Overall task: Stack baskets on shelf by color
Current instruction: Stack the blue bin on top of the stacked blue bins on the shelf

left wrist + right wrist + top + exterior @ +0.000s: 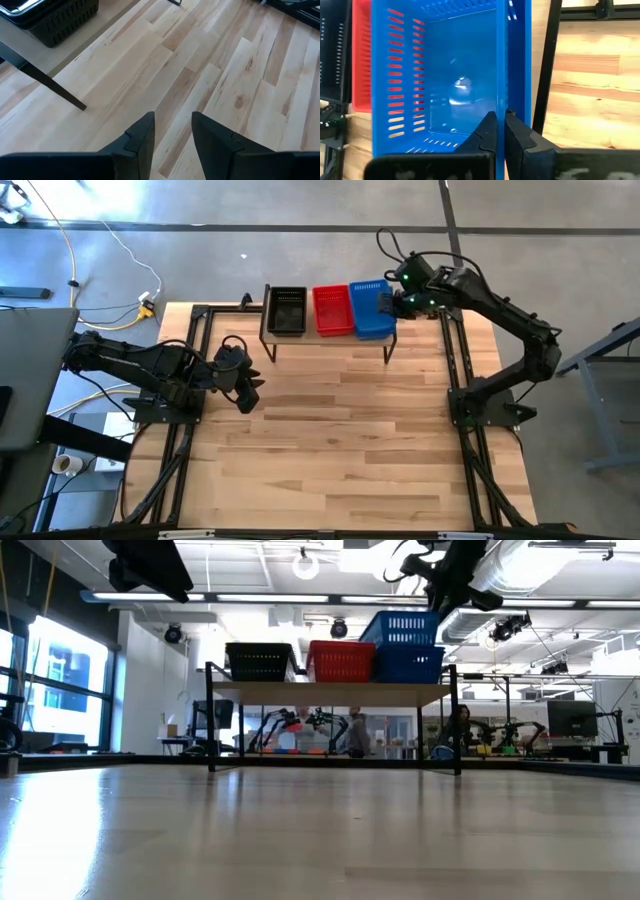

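Right gripper [500, 131] pinches wall of top blue basket [371, 302], tilted above blue stack at shelf's [330, 693] right end, apparently for nesting by color. Red baskets [333, 310] middle, black baskets [287, 311] left. Left gripper [172, 131] waits over tabletop [340, 440], jaws narrowly parted, empty.

Overhead view looks straight down, low view level; both show the shelf [330, 335].

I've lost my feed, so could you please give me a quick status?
Right claw shut on top blue basket, tilted on blue stack. Left claw open, idle over table. Red, black shelved.
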Controlling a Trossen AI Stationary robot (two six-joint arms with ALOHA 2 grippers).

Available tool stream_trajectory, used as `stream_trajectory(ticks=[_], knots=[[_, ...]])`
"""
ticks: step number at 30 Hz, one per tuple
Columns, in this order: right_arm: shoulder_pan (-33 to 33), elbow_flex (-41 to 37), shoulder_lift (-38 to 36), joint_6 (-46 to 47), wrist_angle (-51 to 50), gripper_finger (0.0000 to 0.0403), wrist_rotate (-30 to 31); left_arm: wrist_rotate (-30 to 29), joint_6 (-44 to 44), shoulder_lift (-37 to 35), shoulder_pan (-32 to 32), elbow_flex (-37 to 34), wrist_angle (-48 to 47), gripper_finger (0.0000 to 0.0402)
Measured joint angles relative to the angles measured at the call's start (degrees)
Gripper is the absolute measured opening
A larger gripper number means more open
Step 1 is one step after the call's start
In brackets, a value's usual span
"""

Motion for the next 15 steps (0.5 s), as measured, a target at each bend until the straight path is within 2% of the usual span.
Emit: stream_trajectory(ticks=[10, 15], knots=[[-0.74, 0.00, 0.11, 0.09, -0.58, 0.0001, 0.08, -0.04, -0.02, 0.00, -0.02, 0.00, 0.00, 0.0119], [-0.74, 0.00, 0.11, 0.26, -0.55, 0.0023, 0.67, -0.33, 0.00, 0.00, -0.01, 0.00, 0.00, 0.0119]])
